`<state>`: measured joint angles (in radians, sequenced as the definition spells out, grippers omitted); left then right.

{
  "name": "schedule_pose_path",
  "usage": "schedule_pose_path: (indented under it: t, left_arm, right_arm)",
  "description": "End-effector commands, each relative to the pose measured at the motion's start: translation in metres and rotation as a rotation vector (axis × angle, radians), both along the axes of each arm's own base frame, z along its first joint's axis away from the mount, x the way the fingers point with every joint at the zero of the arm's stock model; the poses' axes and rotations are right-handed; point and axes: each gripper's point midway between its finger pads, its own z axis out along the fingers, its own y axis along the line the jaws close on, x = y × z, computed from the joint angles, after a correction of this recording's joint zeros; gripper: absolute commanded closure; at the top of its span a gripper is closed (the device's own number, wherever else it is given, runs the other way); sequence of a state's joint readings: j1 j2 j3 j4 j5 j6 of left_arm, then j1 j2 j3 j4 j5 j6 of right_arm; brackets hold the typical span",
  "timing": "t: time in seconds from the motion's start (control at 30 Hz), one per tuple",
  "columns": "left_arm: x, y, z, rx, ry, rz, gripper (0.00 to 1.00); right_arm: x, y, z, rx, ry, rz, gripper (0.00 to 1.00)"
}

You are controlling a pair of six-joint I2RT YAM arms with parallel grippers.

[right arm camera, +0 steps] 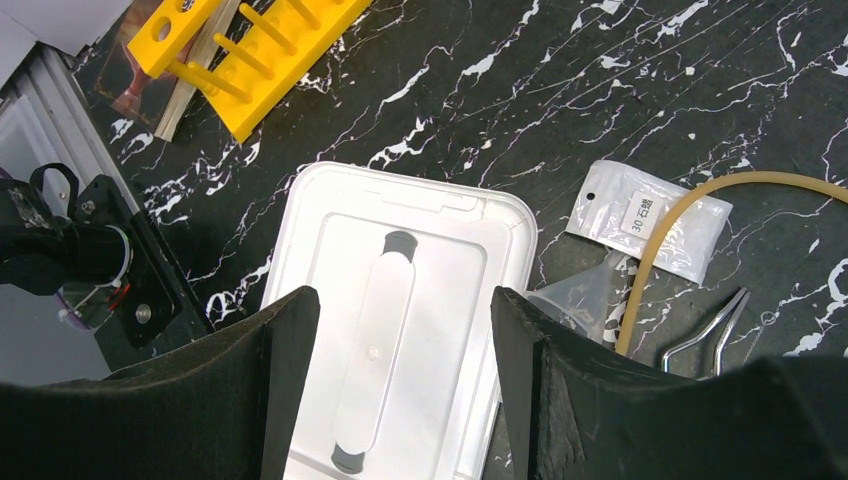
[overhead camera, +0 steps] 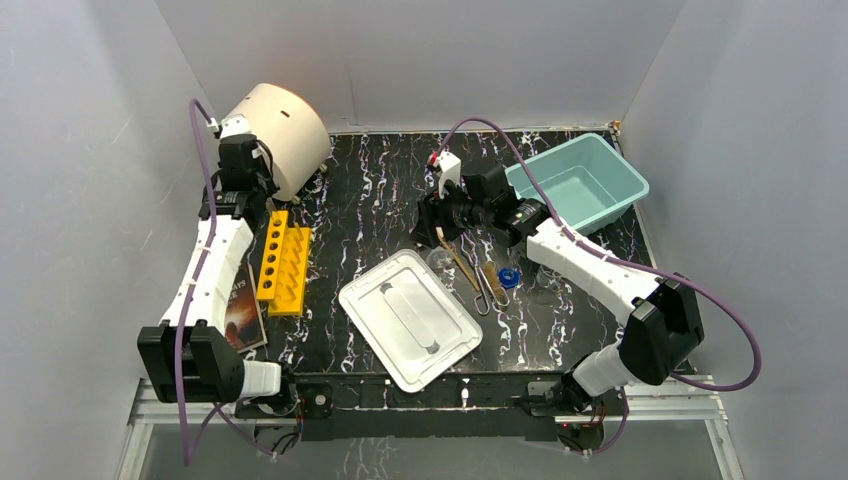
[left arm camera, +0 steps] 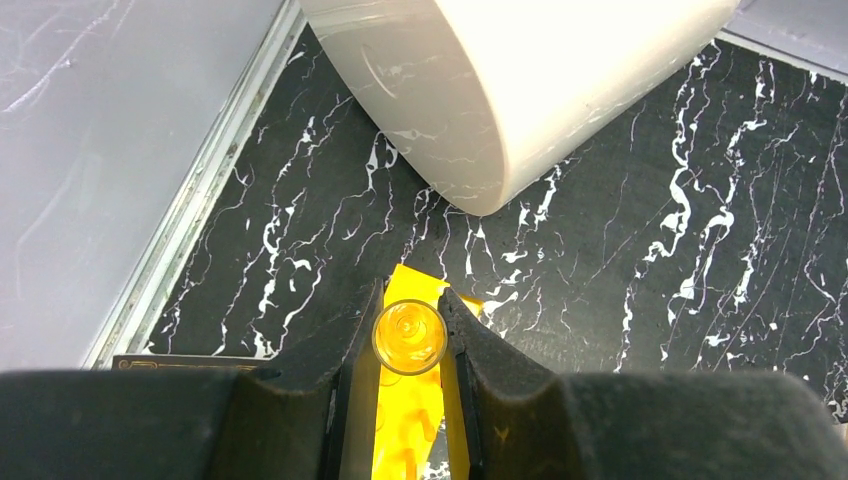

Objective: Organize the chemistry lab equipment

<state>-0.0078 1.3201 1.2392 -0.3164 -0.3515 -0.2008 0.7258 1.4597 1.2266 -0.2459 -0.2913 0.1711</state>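
Overhead view from behind, close downward wrist views, all sharing yellow rack (overhead camera: 283,258)

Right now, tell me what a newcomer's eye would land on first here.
The bright yellow rack on the left stands out against the black marbled table, with the left gripper shut on a clear glass tube above it. In the centre lies the white lid, under the open right gripper; the teal bin sits far right.
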Motion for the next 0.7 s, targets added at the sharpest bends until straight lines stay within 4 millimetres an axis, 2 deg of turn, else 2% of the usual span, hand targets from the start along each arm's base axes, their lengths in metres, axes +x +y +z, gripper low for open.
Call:
schedule_pose_path:
  t: [0.0, 0.1, 0.17, 0.67]
  left_arm:
    - [0.006, 0.000, 0.002, -0.001, -0.023, -0.012, 0.91]
    - [0.006, 0.001, -0.005, 0.013, -0.008, -0.016, 0.91]
    - [0.005, 0.014, -0.008, 0.022, 0.003, 0.014, 0.91]
    - [0.003, 0.018, -0.057, 0.000, 0.059, 0.016, 0.90]
  right_arm:
    - [0.004, 0.002, 0.011, 0.021, -0.021, 0.005, 0.28]
    - [0.005, 0.002, 0.011, 0.025, -0.018, -0.002, 0.28]
    - [0.005, 0.002, 0.011, 0.025, -0.016, -0.001, 0.28]
    - [0.004, -0.001, 0.009, 0.016, -0.007, -0.011, 0.28]
